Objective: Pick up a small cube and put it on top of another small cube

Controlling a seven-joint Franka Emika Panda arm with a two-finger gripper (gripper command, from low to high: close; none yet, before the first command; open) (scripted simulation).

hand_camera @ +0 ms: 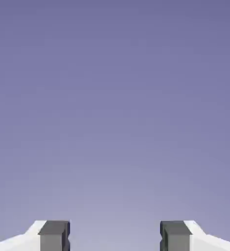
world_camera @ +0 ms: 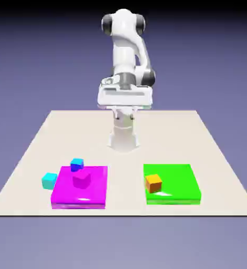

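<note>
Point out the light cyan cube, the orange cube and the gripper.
light cyan cube (world_camera: 49, 180): exterior view, front face.
orange cube (world_camera: 153, 183): exterior view, front face.
gripper (hand_camera: 115, 236): hand view, gap between its open fingertips.

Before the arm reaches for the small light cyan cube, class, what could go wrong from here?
1. The small light cyan cube sits close beside the flat magenta slab; a finger might catch the slab's edge on descent.
2. The small darker blue cube lies near it; the wrong cube might be picked.
3. The hand view shows only backdrop between the open grey fingers, so it cannot yet guide alignment.
</note>
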